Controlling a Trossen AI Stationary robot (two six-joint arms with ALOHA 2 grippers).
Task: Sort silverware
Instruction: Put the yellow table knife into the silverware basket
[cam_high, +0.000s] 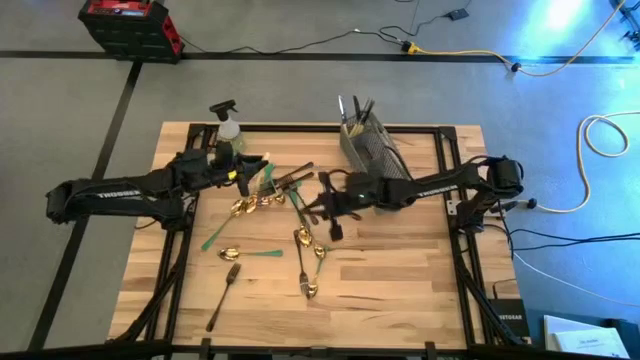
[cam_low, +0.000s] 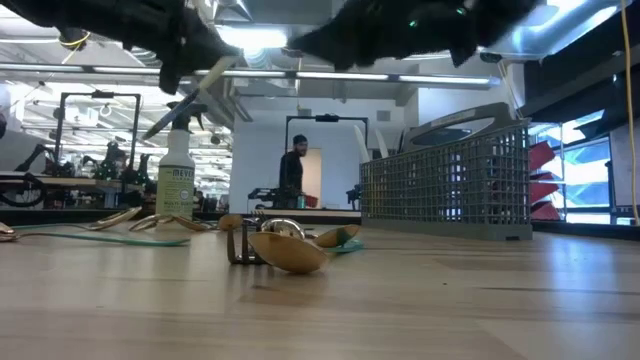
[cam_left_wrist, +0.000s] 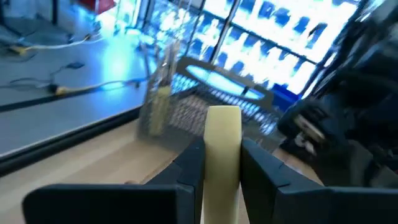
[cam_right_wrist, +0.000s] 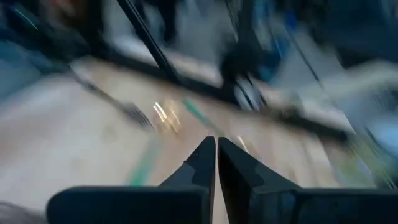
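Silverware (cam_high: 270, 235) in gold, green and black lies scattered mid-table (cam_high: 400, 290); the left claw (cam_left_wrist: 222, 163) pinches a pale flat handle (cam_left_wrist: 222, 149) (type unclear), while the right claw (cam_right_wrist: 216, 155), pressed together and empty, hangs above.

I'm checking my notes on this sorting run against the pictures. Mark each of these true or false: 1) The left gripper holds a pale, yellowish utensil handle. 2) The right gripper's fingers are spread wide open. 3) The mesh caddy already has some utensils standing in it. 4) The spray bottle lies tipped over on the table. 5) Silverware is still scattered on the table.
1) True: the left gripper is shut on a pale handle.
2) False: the right gripper has its fingers closed together, with nothing between them.
3) True: dark utensils stand in the mesh caddy.
4) False: the spray bottle stands upright.
5) True: gold and green-handled pieces lie loose on the table.
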